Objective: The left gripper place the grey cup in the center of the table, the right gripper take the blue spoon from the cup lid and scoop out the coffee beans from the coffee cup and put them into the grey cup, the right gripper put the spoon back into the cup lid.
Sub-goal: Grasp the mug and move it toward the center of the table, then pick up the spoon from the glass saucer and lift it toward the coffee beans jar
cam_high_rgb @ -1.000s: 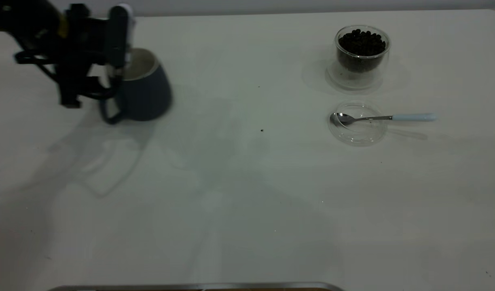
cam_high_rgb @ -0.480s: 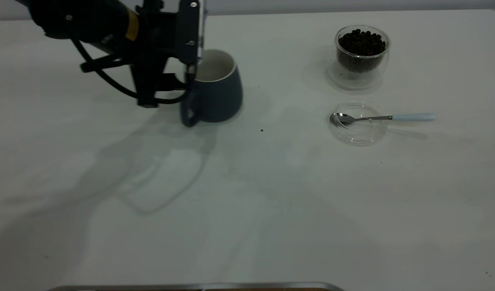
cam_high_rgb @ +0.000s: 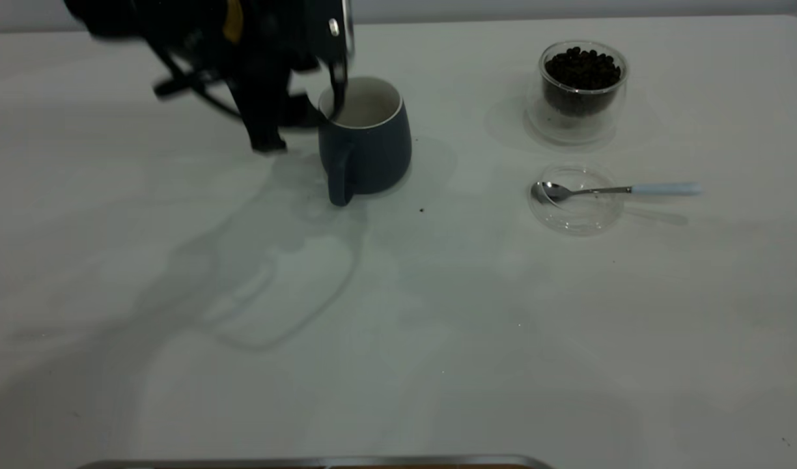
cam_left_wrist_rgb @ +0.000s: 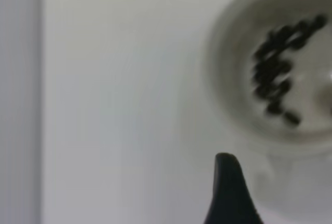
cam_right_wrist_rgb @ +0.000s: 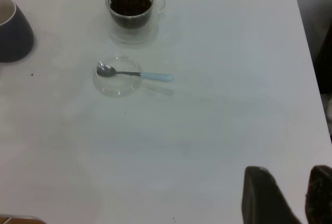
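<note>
The grey cup [cam_high_rgb: 372,150] stands upright near the table's [cam_high_rgb: 437,326] middle, handle toward the front, white inside showing a few coffee beans in it. My left gripper [cam_high_rgb: 336,98] hangs over its back-left rim, dipping just inside. The coffee cup [cam_high_rgb: 582,98], full of coffee beans [cam_high_rgb: 582,68], stands at the back right. The grey cup also shows blurred in the left wrist view [cam_left_wrist_rgb: 275,63]. In front of the coffee cup the blue spoon [cam_high_rgb: 665,189] rests with its bowl in the cup lid [cam_high_rgb: 577,215]. My right gripper [cam_right_wrist_rgb: 290,182] is parked far off, slightly open and empty.
A metal strip [cam_high_rgb: 307,462] runs along the table's front edge. A dark speck [cam_high_rgb: 421,210] lies just right of the grey cup. The right wrist view shows the grey cup [cam_right_wrist_rgb: 13,37], coffee cup [cam_right_wrist_rgb: 129,6], lid [cam_right_wrist_rgb: 118,86] and spoon [cam_right_wrist_rgb: 155,77].
My left gripper has carried the grey cup from the far left to near the table's middle. The handle has turned toward the front. The spoon, lid and coffee cup have not moved.
</note>
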`<state>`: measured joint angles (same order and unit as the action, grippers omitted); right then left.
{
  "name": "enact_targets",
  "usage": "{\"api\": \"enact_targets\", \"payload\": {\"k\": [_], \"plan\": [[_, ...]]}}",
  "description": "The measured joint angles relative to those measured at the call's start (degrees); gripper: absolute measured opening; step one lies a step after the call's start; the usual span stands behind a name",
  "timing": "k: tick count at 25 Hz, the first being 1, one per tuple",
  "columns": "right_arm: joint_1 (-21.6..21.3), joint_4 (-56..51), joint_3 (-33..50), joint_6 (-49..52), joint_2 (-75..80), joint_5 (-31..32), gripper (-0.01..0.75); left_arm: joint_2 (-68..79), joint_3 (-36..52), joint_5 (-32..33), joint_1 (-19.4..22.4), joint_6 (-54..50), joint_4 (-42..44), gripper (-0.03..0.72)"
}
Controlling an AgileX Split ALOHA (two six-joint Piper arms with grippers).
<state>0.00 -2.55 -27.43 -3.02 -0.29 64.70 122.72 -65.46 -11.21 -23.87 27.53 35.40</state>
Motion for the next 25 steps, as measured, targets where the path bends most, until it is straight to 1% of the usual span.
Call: {"api": "enact_targets", "payload": {"k": [1,5,7,11,13,15,21,24,25], "plan": [[0.00,0.00,0.00,0.00,0.00,0.00,0.240,-2.35,0.00,2.75,0.00,-0.11,-1.13,0.555],[0.00,0.00,0.00,0.00,0.00,0.00,0.240,-13.40,0.05,17.88,0.00,-3.54,-7.09,0.555],[0.00,0.00,0.00,0.00,0.00,0.00,0.240,-19.71,0.23,25.55,-0.06,-7.61,-10.52,0.555],[0.00,0.00,0.00,0.00,0.00,0.00,0.240,-33.99,0.29,38.80,-0.18,-18.16,-17.25,0.555],[0.00,0.00,0.00,0.00,0.00,0.00,0.240,-40.75,0.29,44.84,-0.24,-23.72,-20.79,0.555],[0.00,0.00,0.00,0.00,0.00,0.00,0.240,-47.67,0.29,50.95,-0.36,-27.00,-22.96,0.555],[0.00,0.00,0.00,0.00,0.00,0.00,0.240,-62.21,0.29,69.82,-0.47,-28.28,-24.75,0.555],[0.00,0.00,0.00,0.00,0.00,0.00,0.240,-66.06,0.29,76.71,-0.47,-28.38,-25.43,0.555],[0.00,0.00,0.00,0.00,0.00,0.00,0.240,-67.01,0.36,77.89,-0.47,-28.38,-26.12,0.555]]}}
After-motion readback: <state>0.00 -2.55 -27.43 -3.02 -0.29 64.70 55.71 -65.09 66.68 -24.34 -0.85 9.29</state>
